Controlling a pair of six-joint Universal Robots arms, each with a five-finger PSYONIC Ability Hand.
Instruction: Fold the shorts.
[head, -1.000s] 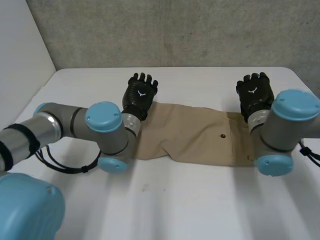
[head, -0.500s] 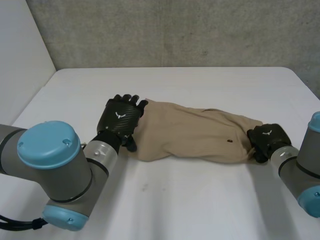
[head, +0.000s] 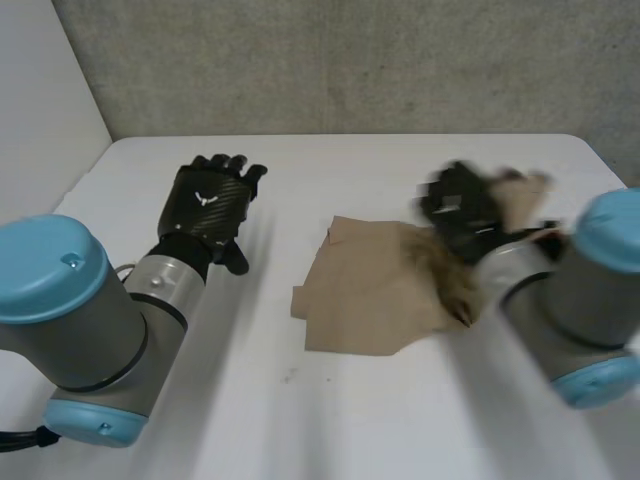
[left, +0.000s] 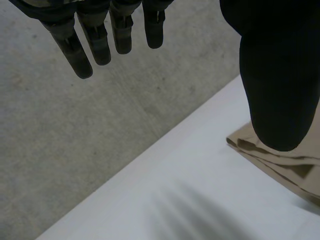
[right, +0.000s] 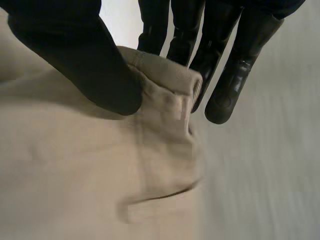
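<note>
The tan shorts (head: 370, 295) lie on the white table (head: 330, 420), their right part lifted and carried over the rest. My right hand (head: 462, 212) is shut on that end of the cloth, above the table. In the right wrist view the thumb (right: 85, 55) pinches a bunched edge of the shorts (right: 165, 75) against the fingers (right: 225, 75). My left hand (head: 208, 205) hovers open to the left of the shorts, apart from them. In the left wrist view its fingers (left: 95, 40) are straight, and a corner of the shorts (left: 280, 162) lies beyond the thumb (left: 277, 80).
A grey wall (head: 350, 60) runs along the table's far edge. A lighter wall (head: 40, 120) stands at the left. Bare table surface spreads in front of the shorts and to their left.
My right hand closed on the right end of the shorts and swept it up and to the left over the cloth. My left hand let go and drew away to the left.
</note>
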